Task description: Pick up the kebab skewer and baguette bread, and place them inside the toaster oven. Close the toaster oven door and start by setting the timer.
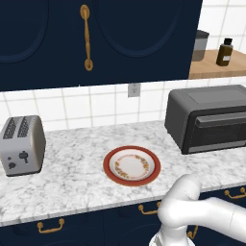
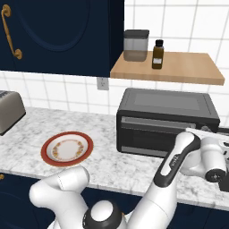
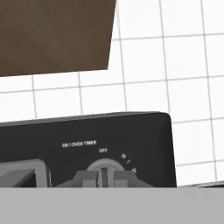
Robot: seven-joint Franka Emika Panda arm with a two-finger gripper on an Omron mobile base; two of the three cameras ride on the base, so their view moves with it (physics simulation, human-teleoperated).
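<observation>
dark grey boxy toaster oven on veined marble counter.

The toaster oven is dark grey with a black glass door. The plate has a red rim and an orange floral ring on white. The counter is grey-veined white marble. The small toaster is silver.

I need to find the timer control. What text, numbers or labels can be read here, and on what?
"ON / OVER TIMER", roughly, blurred: dark grey boxy toaster oven, above its round timer knob.
"OFF": above that knob.
Small numerals right of the knob: too blurred to read.
Brown bottle label: unreadable.
</observation>
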